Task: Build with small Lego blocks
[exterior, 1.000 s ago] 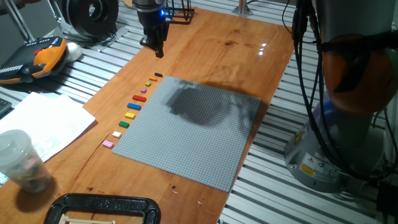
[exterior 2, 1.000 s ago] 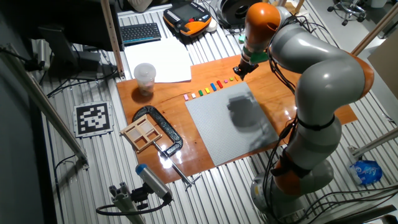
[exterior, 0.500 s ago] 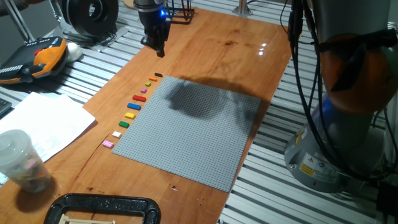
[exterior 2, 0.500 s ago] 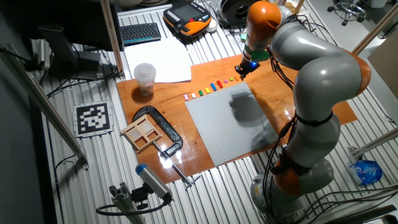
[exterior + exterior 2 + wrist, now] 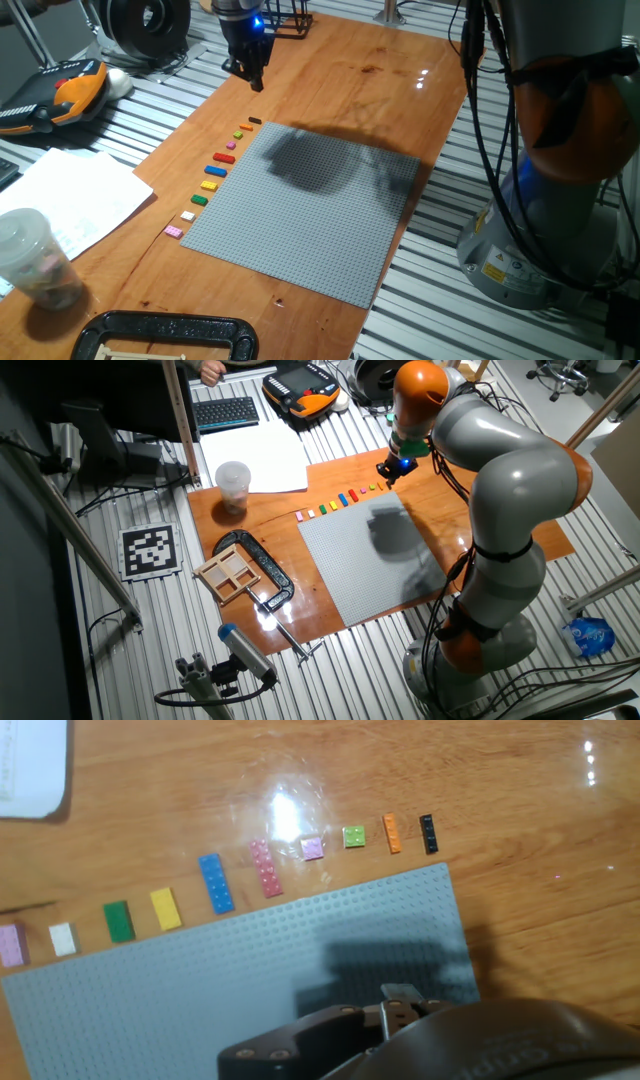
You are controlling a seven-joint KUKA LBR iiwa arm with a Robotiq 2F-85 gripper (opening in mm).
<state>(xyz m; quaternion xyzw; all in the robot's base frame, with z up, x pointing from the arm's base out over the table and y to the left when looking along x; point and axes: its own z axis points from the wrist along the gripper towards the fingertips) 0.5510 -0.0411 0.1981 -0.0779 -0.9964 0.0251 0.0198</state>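
The small Lego blocks point(image 5: 215, 170) lie in a row on the wooden table along the left edge of the grey baseplate point(image 5: 320, 215). In the hand view they run from a dark one point(image 5: 428, 833) through orange point(image 5: 392, 833), light green, pink, red point(image 5: 265, 868), blue point(image 5: 215, 883), yellow, green and white to pink point(image 5: 11, 944). They also show in the other fixed view point(image 5: 338, 502). My gripper point(image 5: 256, 86) hangs above the table just beyond the dark end of the row, fingers together and holding nothing. It also shows in the other fixed view point(image 5: 387, 474).
Left of the table lie a sheet of paper point(image 5: 70, 195) and an orange-black pendant point(image 5: 65, 90); a plastic cup stands on the table. A black clamp point(image 5: 165, 335) lies at the near table edge. A wooden frame point(image 5: 228, 572) and a keyboard point(image 5: 225, 410) show in the other fixed view.
My gripper has shifted only slightly near the dark end of the row. The blocks and baseplate have not moved.
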